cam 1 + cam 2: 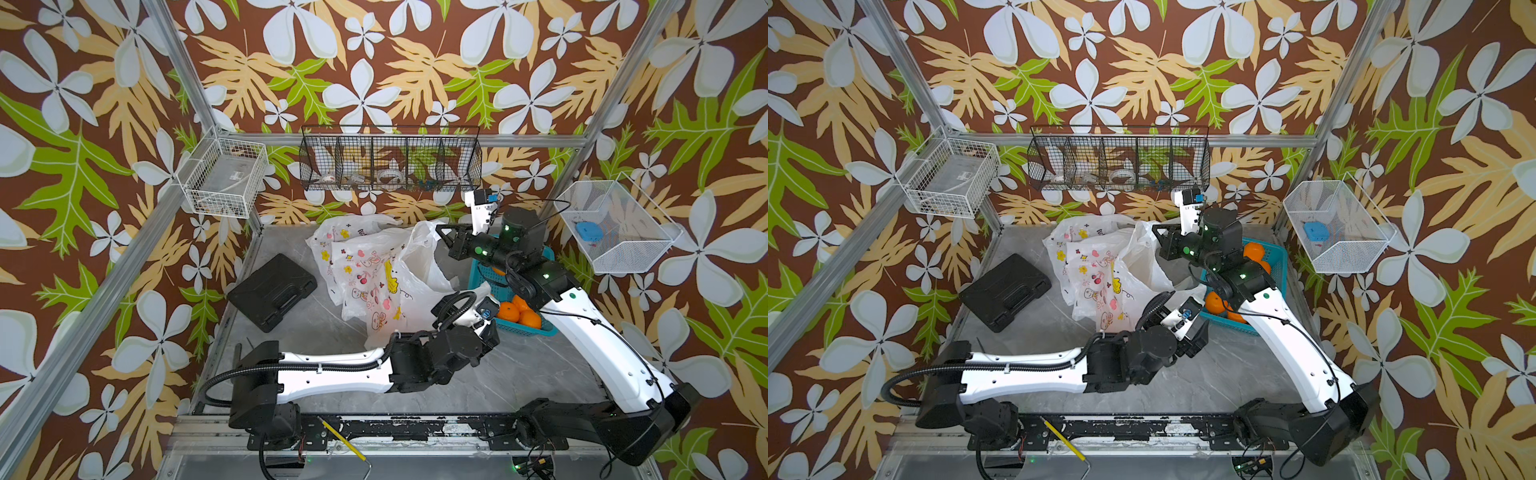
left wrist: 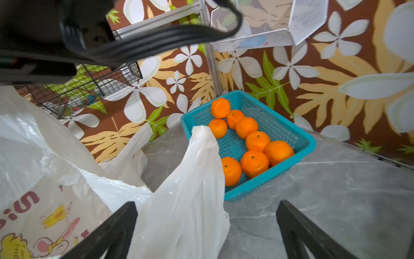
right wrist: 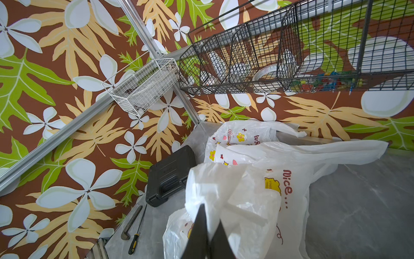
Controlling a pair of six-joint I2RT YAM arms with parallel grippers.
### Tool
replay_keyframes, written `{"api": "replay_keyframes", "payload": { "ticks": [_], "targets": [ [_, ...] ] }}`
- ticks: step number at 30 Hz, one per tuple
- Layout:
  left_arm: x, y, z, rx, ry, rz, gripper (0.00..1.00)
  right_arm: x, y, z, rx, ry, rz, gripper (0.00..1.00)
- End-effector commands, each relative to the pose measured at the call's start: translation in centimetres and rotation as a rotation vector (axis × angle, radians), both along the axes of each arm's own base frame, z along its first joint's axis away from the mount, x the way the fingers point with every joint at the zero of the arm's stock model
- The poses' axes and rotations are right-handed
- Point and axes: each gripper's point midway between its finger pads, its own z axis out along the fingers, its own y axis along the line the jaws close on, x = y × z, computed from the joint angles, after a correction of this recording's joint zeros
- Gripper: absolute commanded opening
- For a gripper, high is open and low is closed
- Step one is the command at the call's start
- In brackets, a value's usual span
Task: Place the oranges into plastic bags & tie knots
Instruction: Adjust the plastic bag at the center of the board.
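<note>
Right gripper (image 3: 211, 214) pinches shut on a thin translucent white printed plastic bag (image 3: 246, 197), seemingly lifting its mouth open. The left gripper (image 2: 207, 205) gapes wide and empty beside it, likely ready to grip the near edge of the bag's mouth. The glossy round oranges (image 2: 254, 143) sit in the teal plastic lattice basket (image 2: 310, 143).

- My left arm (image 1: 332, 370) lies low across the front, forearm bent toward the right side; the left gripper (image 2: 207, 203) has its jaws spread wide.
- My right arm (image 1: 598, 340) rises up and back, and the right gripper (image 3: 210, 224) is pinched closed on a plastic bag (image 3: 224, 190).
</note>
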Motion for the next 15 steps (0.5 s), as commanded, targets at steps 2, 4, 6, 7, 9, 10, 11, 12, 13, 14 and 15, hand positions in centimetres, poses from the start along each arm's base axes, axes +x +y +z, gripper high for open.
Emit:
{"api": "replay_keyframes", "payload": {
  "ticks": [2,4,6,7,9,10,11,12,13,14,15],
  "targets": [
    [1.4,-0.1,-0.8,0.068,-0.034,0.111,1.00,-0.1,0.1,0.8,0.020,-0.024,0.006,0.00],
    [1.9,-0.4,-1.6,0.096,-0.043,0.150,1.00,-0.1,0.1,0.8,0.022,-0.023,0.007,0.00],
    [2.3,-0.4,-2.2,0.126,-0.057,0.185,0.98,-0.1,0.1,0.8,0.022,-0.024,0.005,0.00],
    [2.5,-0.2,-2.4,0.137,-0.065,0.208,0.93,-0.1,0.0,0.9,0.022,-0.025,0.002,0.00],
    [2.7,-0.1,-2.5,0.150,-0.075,0.232,0.76,-0.1,0.0,0.9,0.021,-0.025,-0.001,0.00],
    [2.8,0.1,-2.4,0.153,-0.080,0.241,0.62,-0.2,0.0,0.9,0.020,-0.026,-0.002,0.00],
    [2.8,0.2,-2.3,0.150,-0.081,0.242,0.49,-0.1,-0.1,1.0,0.019,-0.026,-0.004,0.00],
    [2.7,0.4,-2.1,0.144,-0.083,0.242,0.36,-0.1,-0.2,0.9,0.016,-0.025,-0.009,0.00],
    [2.6,0.7,-1.8,0.134,-0.085,0.241,0.26,0.0,-0.3,1.0,0.012,-0.026,-0.016,0.00],
    [2.6,1.0,-1.5,0.126,-0.086,0.237,0.17,0.0,-0.3,1.1,0.011,-0.027,-0.016,0.00],
    [2.4,1.3,-1.0,0.116,-0.087,0.229,0.10,0.0,-0.4,1.2,0.010,-0.029,-0.018,0.00]
  ]
}}
